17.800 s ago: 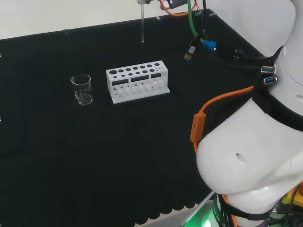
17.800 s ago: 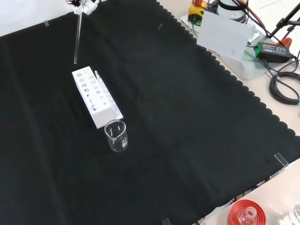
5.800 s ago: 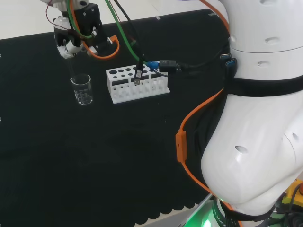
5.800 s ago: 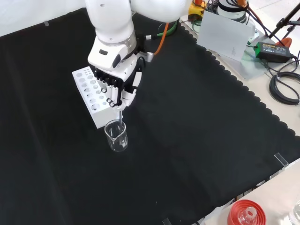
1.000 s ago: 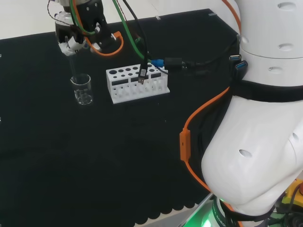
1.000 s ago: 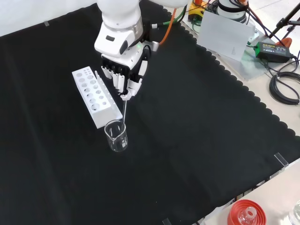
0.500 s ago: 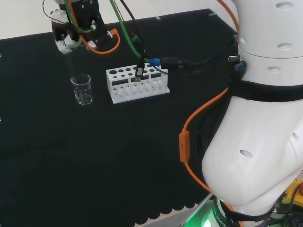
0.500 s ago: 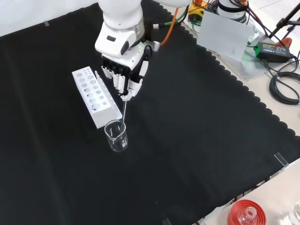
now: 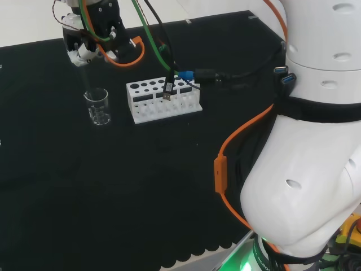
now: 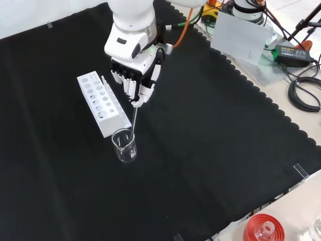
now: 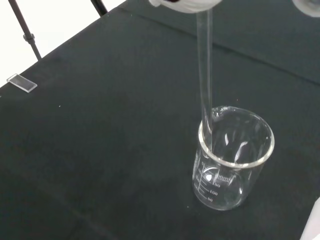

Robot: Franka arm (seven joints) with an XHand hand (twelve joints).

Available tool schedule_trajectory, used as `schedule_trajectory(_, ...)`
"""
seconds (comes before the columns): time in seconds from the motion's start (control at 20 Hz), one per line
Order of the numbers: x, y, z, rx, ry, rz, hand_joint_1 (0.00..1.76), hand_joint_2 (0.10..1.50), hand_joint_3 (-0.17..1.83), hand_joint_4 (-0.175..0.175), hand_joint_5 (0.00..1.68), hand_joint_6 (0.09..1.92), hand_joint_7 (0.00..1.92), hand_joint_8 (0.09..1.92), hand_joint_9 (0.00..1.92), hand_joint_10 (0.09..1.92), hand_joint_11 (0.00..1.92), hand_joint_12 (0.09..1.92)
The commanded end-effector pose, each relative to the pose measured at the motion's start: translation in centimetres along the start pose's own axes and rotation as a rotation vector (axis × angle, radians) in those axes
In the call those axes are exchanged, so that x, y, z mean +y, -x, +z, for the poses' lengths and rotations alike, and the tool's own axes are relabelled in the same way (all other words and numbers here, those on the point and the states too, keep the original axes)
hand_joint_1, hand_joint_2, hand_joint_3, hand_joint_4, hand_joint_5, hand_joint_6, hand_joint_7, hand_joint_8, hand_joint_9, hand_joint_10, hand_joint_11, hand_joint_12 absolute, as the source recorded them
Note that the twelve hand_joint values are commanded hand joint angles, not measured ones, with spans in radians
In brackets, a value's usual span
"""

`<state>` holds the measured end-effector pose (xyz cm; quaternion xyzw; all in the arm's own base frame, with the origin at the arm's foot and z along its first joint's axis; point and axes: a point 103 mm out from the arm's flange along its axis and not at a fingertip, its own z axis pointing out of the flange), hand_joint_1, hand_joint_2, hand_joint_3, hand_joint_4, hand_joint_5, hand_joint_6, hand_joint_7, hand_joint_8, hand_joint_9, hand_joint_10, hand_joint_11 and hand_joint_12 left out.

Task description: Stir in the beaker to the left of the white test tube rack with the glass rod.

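- Hand (image 10: 134, 75) sits above the counter (image 10: 210, 130), fingers (image 10: 131, 88) curled together and pinching the top of the glass rod (image 10: 133, 118).
- Rod hangs near upright. In the wrist view its lower end (image 11: 205, 135) is just inside the beaker (image 11: 231, 165) rim, against the wall by the spout.
- Beaker looks empty, no liquid I can make out.
- Progress call: rod grasped and brought to the right beaker, tip barely in. From this moment alone I can't say whether any stirring has been done; tip seems high, well above the bottom.
- Left: lower the rod if needed, circle it inside, then lift out.
- Beaker (image 10: 125, 145) in the front view: at 6 o'clock from the hand, just off the near end of the white test tube rack (image 10: 101, 103).
- In the head view, beaker (image 9: 97, 106) is at 9 o'clock from the rack (image 9: 163, 97), a small gap between them.
- Obstacles: rack is close beside the hand, a wide stir could clip it. Arm cables (image 9: 194, 76) hang over the rack's right end in the head view.
- Red ribbed stand (image 10: 263, 228) at 5 o'clock on the front view, well apart, no issue.
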<state>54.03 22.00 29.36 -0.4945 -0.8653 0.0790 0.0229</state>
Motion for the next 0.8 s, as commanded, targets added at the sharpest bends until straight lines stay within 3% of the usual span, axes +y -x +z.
schedule_trajectory(0.05, 0.2, 0.2, 0.0, 0.015, 0.004, 0.003, 1.31, 1.07, -0.17, -0.175, 1.24, 0.57, 1.29, 0.58, 1.79, 0.39, 1.63, 0.69)
schedule_trajectory(0.8, 1.1, -0.4, -0.4, 0.001, -0.005, 0.003, 1.31, 1.07, -0.17, -0.175, 1.24, 0.56, 1.29, 0.58, 1.79, 0.39, 1.63, 0.69)
